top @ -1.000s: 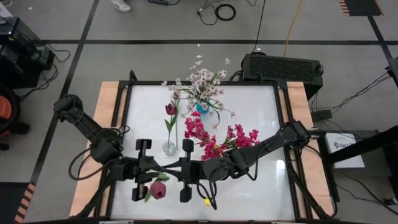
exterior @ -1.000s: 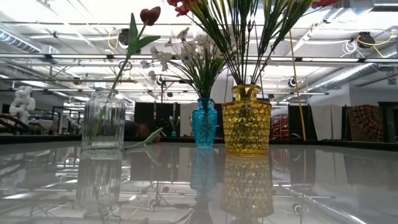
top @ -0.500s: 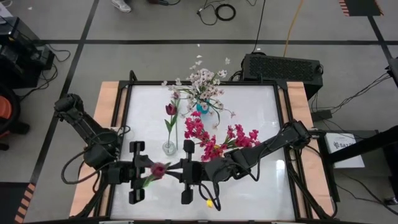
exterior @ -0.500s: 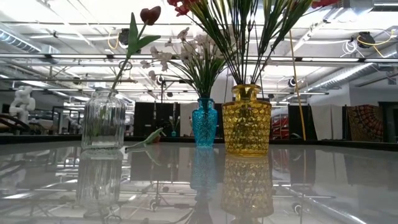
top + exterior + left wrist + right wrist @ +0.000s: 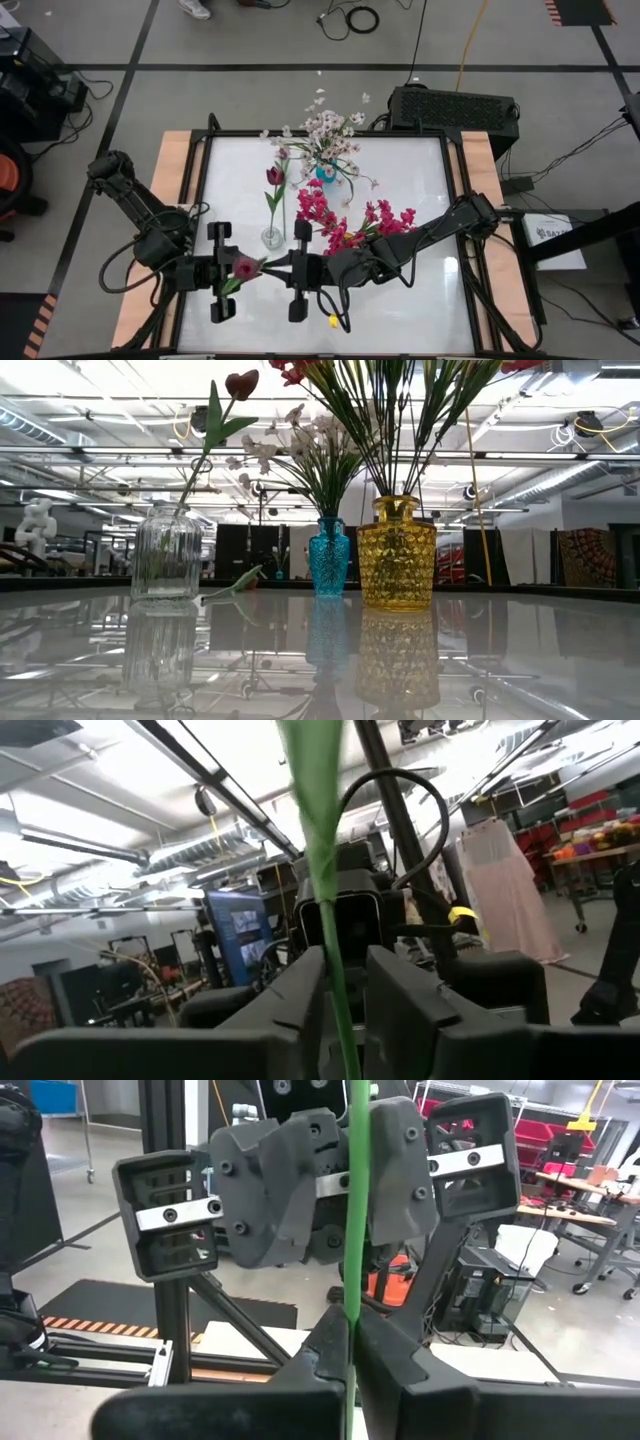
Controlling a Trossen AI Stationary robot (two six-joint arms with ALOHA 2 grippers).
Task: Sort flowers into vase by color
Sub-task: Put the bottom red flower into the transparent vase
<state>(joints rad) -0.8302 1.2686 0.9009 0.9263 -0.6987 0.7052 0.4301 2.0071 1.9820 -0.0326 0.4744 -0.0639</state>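
While the two arms meet at the near edge of the table, a maroon tulip hangs between them, clear of the surface. The right pincer is clamped tight on its green stem, which runs straight up between the closed fingers in the right wrist view. The left pincer faces it, its fingers narrowly parted with the stem passing between them; whether they bear on the stem cannot be told.

The clear ribbed vase, holding one maroon tulip, stands just beyond the pincers. The blue vase carries the white-pink sprays and the yellow vase the magenta blooms.

Assessment: the flower is very light, its stem thin, smooth and flexible, liable to swing or twist in a loose grip. The bloom is soft and should not be squeezed. Best hold is mid-stem, below the leaves, leaving the lower end free to enter the vase mouth.
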